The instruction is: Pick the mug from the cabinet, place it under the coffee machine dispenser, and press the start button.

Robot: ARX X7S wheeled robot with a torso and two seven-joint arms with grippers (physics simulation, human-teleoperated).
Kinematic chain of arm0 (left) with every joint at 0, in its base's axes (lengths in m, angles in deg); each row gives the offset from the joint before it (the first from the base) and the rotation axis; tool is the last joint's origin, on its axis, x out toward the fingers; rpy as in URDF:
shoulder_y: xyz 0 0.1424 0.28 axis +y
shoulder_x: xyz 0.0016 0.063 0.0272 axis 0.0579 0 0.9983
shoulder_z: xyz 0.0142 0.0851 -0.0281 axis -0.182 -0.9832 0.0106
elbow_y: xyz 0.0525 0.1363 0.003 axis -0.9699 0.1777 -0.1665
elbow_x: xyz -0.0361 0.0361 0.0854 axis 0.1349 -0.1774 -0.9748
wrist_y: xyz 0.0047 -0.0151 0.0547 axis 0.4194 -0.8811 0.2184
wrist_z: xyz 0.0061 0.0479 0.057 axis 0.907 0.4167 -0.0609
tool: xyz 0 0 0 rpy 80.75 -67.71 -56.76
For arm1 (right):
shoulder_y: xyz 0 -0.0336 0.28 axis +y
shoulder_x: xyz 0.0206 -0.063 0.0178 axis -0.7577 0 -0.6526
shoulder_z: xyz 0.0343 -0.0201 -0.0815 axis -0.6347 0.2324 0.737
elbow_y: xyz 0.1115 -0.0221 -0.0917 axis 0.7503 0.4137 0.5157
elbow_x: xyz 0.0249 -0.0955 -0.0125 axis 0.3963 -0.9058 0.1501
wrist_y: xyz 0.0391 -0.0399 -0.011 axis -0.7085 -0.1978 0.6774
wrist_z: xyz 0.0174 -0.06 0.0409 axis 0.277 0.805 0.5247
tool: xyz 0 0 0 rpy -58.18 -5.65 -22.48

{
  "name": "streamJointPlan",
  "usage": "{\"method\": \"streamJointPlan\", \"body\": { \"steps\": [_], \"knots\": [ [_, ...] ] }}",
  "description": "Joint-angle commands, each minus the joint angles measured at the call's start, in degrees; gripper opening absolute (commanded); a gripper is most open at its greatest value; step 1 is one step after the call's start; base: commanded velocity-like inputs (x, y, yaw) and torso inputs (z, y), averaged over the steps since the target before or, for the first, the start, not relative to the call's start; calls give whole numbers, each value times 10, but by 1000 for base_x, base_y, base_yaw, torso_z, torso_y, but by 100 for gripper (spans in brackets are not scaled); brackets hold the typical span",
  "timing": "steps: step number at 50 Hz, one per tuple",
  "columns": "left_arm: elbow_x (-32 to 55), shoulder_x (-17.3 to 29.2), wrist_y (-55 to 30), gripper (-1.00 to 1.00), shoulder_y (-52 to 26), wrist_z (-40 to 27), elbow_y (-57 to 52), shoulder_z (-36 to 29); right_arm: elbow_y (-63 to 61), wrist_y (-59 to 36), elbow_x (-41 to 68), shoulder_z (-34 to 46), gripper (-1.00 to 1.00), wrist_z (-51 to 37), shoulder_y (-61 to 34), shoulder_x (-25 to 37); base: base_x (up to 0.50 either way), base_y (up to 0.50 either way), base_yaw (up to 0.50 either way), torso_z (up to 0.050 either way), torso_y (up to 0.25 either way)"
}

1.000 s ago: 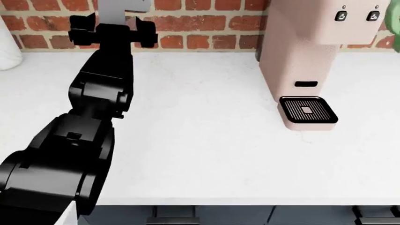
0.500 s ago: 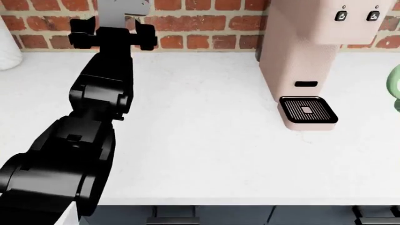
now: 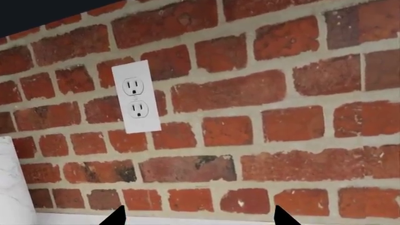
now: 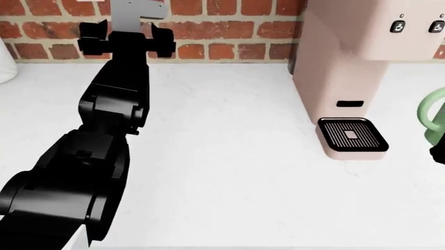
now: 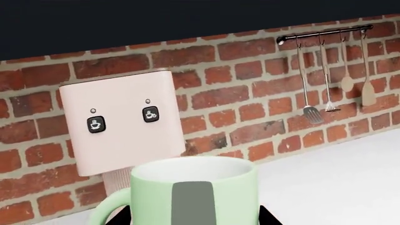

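Right wrist view: the mug (image 5: pixel 194 190) fills the near foreground, upright, rim level, white inside showing, with a grey patch on its wall and dark gripper parts at either side. Judged: the right gripper is clamped on the mug, though its jaws fall largely outside the frame. In the head view only the mug's green handle (image 4: pixel 432 115) shows at the right edge, above the white counter (image 4: pixel 230 156) and well right of the drip tray (image 4: pixel 351 135).

Beyond the mug stands the coffee machine dispenser (image 4: pixel 355 57), two cup-icon buttons (image 5: pixel 122 119) on its face. Tray bare.

Left arm (image 4: pixel 104 135) reaches toward the brick wall (image 3: pixel 250 93); left gripper (image 3: pixel 196 218) shows two dark tips set apart, nothing between them, facing an outlet (image 3: pixel 136 97).

Step in hand (judgement): carrying the mug to the machine; placement not yet done. Next move calls for shifting the mug left, lowering it under the overhang, centred on the tray, without clipping the machine's body.
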Motion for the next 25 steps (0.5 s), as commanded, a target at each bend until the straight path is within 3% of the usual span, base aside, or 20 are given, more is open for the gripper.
{"method": "streamJointPlan", "body": {
  "steps": [1,10,25],
  "knots": [
    [0,-1,0,100,1,0,0,0,9,93,-104,90,-100,53,48,-57,0,0,0,0,0],
    [0,-1,-1,100,1,-1,0,0,61,235,-196,189,-100,126,66,-105,0,0,0,0,0],
    [5,-4,-3,100,3,-1,0,-5,136,365,-312,287,-100,164,51,-121,0,0,0,0,0]
  ]
}}
